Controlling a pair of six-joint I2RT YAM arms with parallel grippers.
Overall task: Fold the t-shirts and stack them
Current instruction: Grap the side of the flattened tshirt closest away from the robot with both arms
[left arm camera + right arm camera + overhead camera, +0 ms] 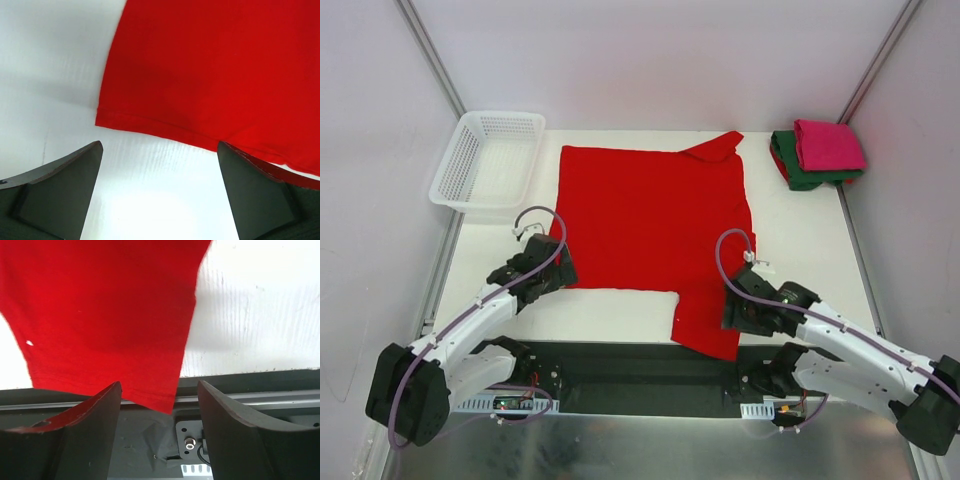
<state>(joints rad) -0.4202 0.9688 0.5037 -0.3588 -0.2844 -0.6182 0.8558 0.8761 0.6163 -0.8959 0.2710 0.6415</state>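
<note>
Four shirts are on the table (pixel 800 235) from where I sit. The red shirt (pixel 650 225) is spread flat across the middle. One sleeve points at the far edge, and the other runs past the near edge onto the black base plate (pixel 620 372). The pink shirt (pixel 828 143) sits folded on top of the folded green shirt (pixel 798 168) and another red one in the far right corner. A white mesh basket (pixel 485 160) stands in the far left corner, close to the spread red shirt.

The left jaws stand wide and hold nothing. On the left wrist camera I see bare table between the fingers (pixel 60 195), with the red shirt's near left corner just ahead of them. Its hem runs behind the right-hand finger (I cannot tell whether that finger touches the cloth).

The right jaws are parted too, though less widely, and are not closed on anything. They sit at the near edge of the table by the near sleeve. On the right wrist camera the sleeve's end hangs over the table edge, just above the gap between the fingers (pixel 240 435), with the base plate below. The left-hand finger shows red along its top edge, and I cannot say whether that is cloth or a reflection.
</note>
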